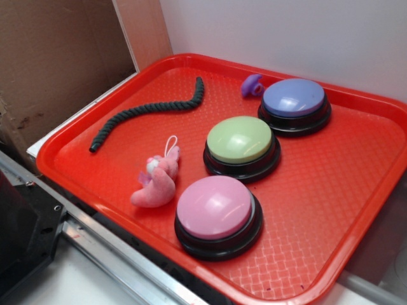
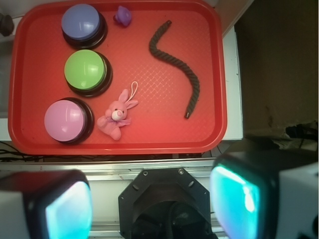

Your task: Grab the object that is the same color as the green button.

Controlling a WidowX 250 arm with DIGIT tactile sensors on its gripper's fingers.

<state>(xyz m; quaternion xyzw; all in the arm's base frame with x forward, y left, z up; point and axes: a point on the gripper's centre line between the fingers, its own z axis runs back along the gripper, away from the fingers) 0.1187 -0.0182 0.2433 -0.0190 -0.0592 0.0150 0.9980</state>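
The long, wavy, dark green twisted rope [image 1: 149, 109] lies at the left of the red plastic tray [image 1: 356, 190], well apart from the round pale-green button [image 1: 240, 140]. It looks soft and bendy; pinch its middle. The gripper [image 2: 149, 199] is spread wide.

One red tray [image 1: 356, 210] holds three buttons, one green rope [image 1: 146, 112], one pink bunny [image 1: 158, 181], one purple piece [image 1: 252, 84].

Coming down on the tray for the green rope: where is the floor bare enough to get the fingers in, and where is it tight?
Bare tray floor lies between the rope and the pink bunny, and between the rope and the tray's near rim. The purple, green and pink buttons crowd the opposite side, the bunny close beside them. The gripper appears open, above.
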